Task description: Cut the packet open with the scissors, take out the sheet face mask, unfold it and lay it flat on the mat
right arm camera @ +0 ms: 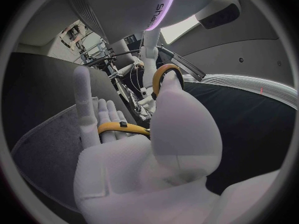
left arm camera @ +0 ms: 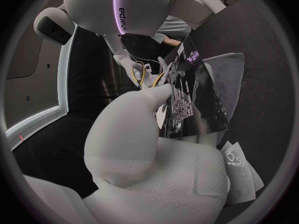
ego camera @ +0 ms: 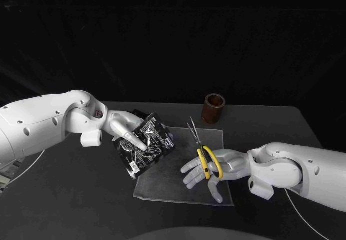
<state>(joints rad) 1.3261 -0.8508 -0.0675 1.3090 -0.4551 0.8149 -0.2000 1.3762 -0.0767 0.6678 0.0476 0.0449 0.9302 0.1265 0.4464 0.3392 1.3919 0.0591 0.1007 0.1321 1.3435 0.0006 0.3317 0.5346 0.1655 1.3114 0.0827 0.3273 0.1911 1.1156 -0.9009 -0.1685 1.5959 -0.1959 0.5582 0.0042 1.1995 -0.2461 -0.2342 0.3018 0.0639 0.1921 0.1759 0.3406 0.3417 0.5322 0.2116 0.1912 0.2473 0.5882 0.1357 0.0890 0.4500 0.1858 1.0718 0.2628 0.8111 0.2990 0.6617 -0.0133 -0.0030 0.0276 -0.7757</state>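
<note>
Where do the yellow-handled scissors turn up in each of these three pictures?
Head view: scissors in the right hand, blades pointing away over the mat.
Left wrist view: scissors' yellow loops beyond the packet.
Right wrist view: yellow loops on that hand's fingers.
Shared landmark: the grey mat.

A black, flat-topped table (ego camera: 65, 200) carries everything. A grey rectangular fabric mat (ego camera: 169, 187) lies flat on it near the middle, turned slightly askew to the table's near edge. A brown upright cylindrical container (ego camera: 213, 108) stands on the table just beyond the mat's far right corner, close to the table's far edge. Whether it touches the mat cannot be told.
</note>
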